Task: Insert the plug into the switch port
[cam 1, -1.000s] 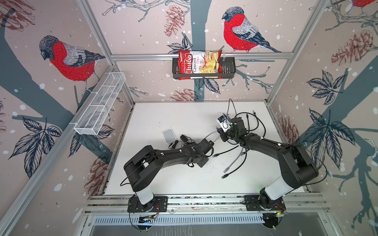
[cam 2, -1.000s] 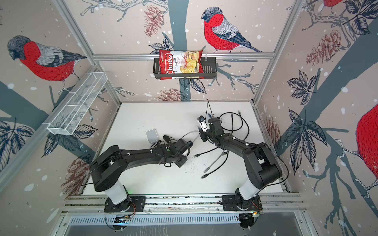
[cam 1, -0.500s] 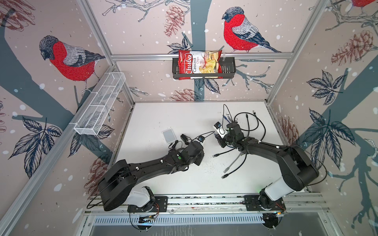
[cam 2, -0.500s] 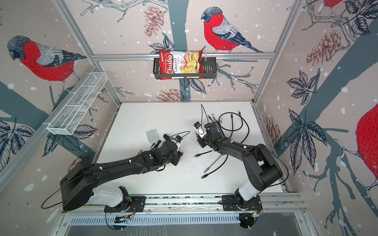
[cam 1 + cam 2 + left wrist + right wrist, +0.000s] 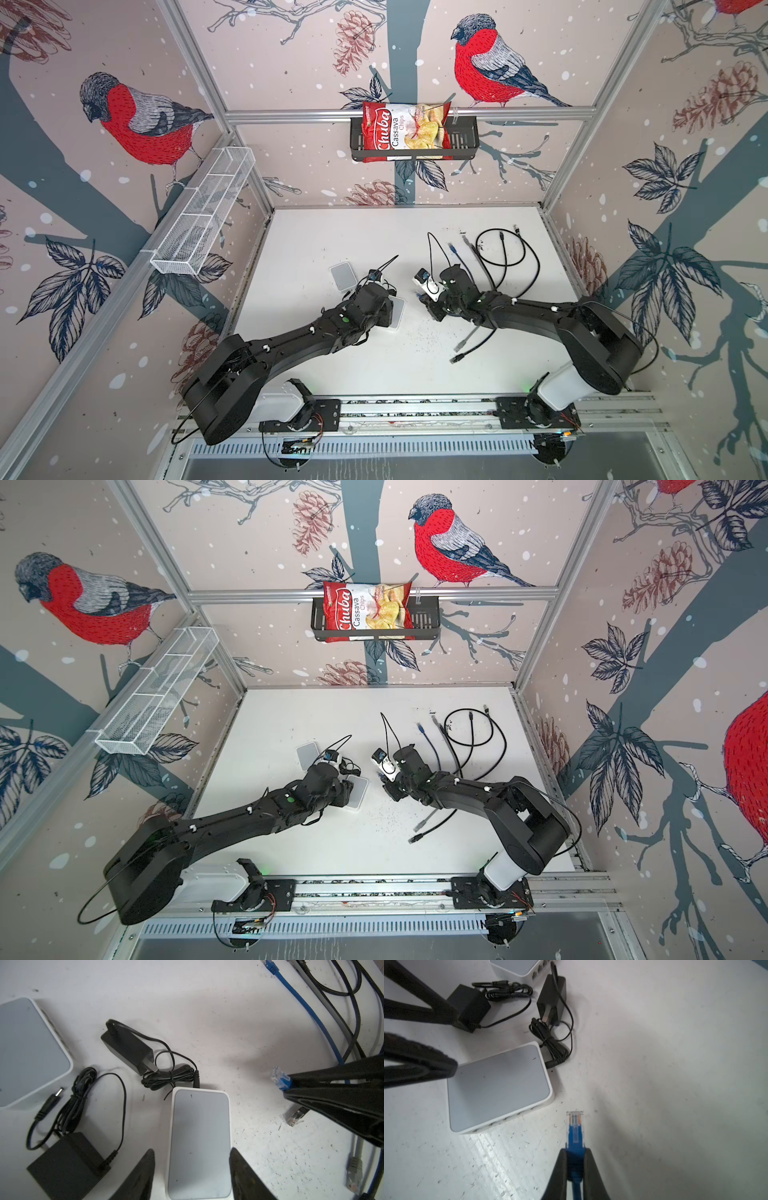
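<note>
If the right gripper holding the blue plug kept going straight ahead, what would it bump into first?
Probably nothing soon. In the right wrist view the right gripper points its blue plug past the corner of the nearer white switch, over bare table. The port row sits off to one side, though depth is hard to judge.

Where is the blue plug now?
In the right wrist view, the blue plug is clamped in the right gripper, just off the switch's port side.

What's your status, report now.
Left gripper open, straddling the switch. Right gripper shut on blue plug, short of the ports. Path clear.
</note>
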Robot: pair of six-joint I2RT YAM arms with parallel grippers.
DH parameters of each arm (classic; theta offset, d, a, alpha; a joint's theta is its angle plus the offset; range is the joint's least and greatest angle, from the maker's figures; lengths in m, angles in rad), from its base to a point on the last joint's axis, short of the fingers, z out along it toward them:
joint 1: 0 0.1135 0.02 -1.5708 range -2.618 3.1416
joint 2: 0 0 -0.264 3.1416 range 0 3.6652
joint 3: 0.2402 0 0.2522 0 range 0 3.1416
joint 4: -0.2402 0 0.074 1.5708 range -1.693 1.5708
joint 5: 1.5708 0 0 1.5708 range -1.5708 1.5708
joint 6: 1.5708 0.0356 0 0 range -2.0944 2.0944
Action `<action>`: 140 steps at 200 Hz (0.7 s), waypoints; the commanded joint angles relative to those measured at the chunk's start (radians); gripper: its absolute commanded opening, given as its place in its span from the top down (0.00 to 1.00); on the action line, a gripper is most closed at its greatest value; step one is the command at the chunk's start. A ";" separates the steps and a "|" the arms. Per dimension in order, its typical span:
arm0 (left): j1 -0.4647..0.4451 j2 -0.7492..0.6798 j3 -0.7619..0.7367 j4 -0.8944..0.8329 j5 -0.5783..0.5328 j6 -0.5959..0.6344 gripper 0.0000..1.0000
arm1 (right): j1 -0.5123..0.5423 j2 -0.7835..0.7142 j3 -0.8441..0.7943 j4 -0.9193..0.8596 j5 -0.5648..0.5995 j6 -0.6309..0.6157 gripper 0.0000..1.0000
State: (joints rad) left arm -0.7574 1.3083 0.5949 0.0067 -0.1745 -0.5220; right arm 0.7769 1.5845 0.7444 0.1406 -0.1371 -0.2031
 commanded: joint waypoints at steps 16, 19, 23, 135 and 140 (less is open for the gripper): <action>0.034 0.031 -0.039 0.136 0.112 -0.077 0.42 | 0.036 0.016 -0.004 -0.025 0.002 -0.013 0.96; 0.038 0.032 -0.041 0.142 0.115 -0.079 0.42 | 0.039 0.017 -0.004 -0.027 0.002 -0.015 0.96; 0.041 0.034 -0.045 0.150 0.121 -0.082 0.42 | 0.042 0.017 -0.004 -0.029 0.002 -0.018 0.96; 0.070 0.143 -0.064 0.302 0.173 -0.057 0.41 | 0.108 0.119 0.047 -0.025 0.076 -0.007 0.96; 0.070 0.147 -0.063 0.306 0.173 -0.056 0.41 | 0.108 0.124 0.052 -0.028 0.081 -0.009 0.96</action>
State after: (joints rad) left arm -0.6895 1.4376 0.5224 0.2504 -0.0196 -0.5964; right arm 0.8776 1.6905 0.7799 0.0963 -0.0917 -0.2279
